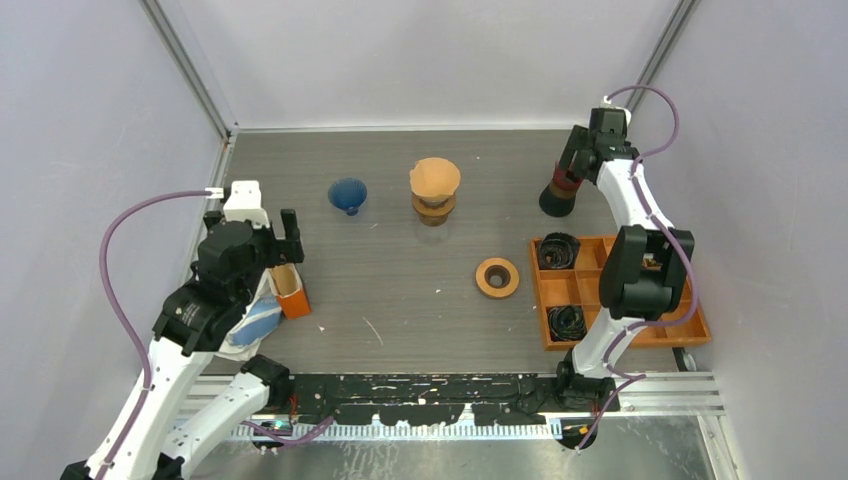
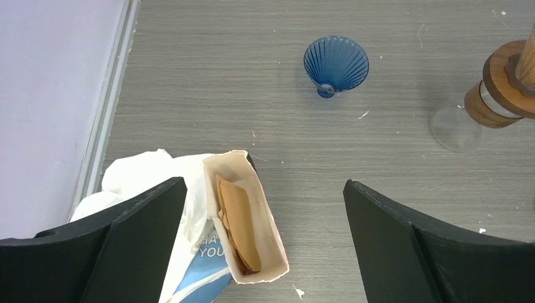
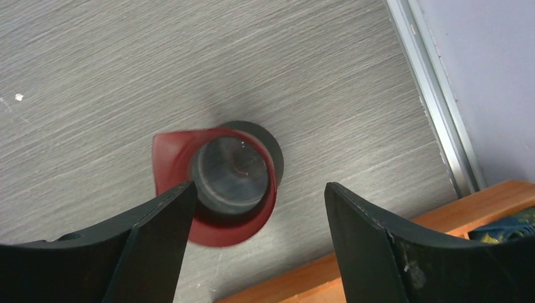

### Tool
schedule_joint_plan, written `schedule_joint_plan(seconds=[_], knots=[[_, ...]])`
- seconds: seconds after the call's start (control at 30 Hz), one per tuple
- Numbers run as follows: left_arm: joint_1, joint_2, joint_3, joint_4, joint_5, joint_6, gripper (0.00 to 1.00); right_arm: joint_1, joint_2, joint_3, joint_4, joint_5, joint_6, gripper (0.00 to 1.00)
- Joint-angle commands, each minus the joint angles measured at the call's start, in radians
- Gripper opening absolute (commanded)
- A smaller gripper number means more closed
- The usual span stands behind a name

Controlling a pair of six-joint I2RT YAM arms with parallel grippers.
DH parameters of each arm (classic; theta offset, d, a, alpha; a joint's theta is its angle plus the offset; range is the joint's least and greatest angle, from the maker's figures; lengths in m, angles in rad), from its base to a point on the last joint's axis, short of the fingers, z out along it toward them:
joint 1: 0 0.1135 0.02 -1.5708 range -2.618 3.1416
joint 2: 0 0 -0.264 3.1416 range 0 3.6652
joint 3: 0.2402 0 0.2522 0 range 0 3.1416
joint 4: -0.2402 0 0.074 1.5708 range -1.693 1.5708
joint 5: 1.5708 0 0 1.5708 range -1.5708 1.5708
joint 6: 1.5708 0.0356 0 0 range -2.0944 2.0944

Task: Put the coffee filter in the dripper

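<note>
The blue ribbed cone dripper (image 1: 347, 194) lies on the table at the back centre-left; it also shows in the left wrist view (image 2: 335, 64). An open carton (image 1: 290, 291) holds a stack of brown paper coffee filters (image 2: 238, 221). My left gripper (image 1: 270, 240) hangs open and empty well above the table, and its jaws (image 2: 264, 189) are not around that carton. Another brown filter (image 1: 435, 177) sits in a wood-collared glass carafe (image 2: 492, 95). My right gripper (image 1: 568, 178) is open and empty at the back right.
A white and blue plastic bag (image 2: 183, 252) lies under the carton. A red and black cup (image 3: 230, 177) stands below the right gripper (image 3: 252, 214). A wooden ring (image 1: 497, 277) lies mid-table. An orange compartment tray (image 1: 690, 330) with black items sits at the right.
</note>
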Motion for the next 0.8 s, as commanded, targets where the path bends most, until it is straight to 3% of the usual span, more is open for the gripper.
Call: schedule_joint_plan(seconds=[0.0,0.37,0.77], knots=[[0.005,-0.021,0.001,0.075,-0.037,0.017,0.99,-0.024,0.056,0.093,0.0,-0.052,0.024,0.78],[0.013,-0.011,-0.008,0.088,-0.035,0.016,0.99,-0.042,0.161,0.145,-0.046,-0.089,0.014,0.46],[0.021,-0.014,-0.018,0.1,-0.034,0.014,0.99,-0.038,0.105,0.138,-0.078,-0.118,-0.025,0.1]])
